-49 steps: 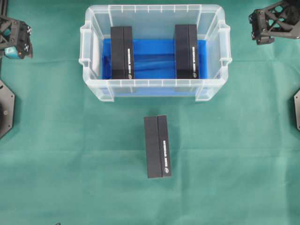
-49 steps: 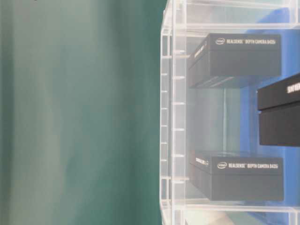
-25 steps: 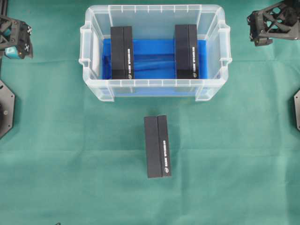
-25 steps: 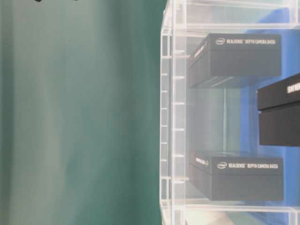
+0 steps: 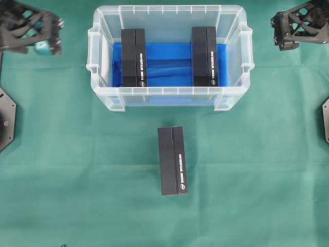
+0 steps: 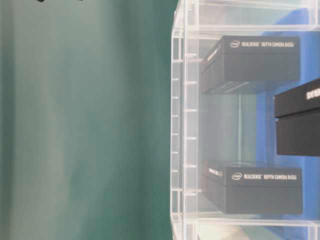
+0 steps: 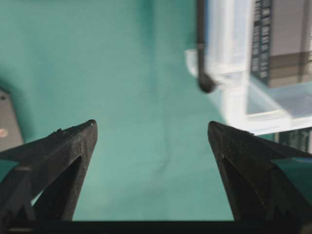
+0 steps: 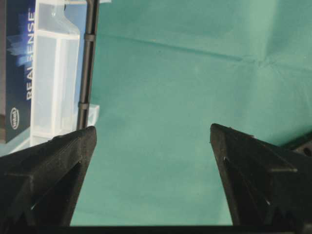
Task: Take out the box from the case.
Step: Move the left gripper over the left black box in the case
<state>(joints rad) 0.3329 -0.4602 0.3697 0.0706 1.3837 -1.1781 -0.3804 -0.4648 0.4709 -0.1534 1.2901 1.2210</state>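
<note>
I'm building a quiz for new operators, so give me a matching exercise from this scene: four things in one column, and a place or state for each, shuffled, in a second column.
Column 1:
1. left gripper
2. lone box
3. blue cloth
4. right gripper

Column 2:
A. lying on the green table cover in front of the case
B. open, left of the case
C. open, right of the case
D. lining the bottom of the case

Pairs: 1-B, 2-A, 3-D, 4-C
</note>
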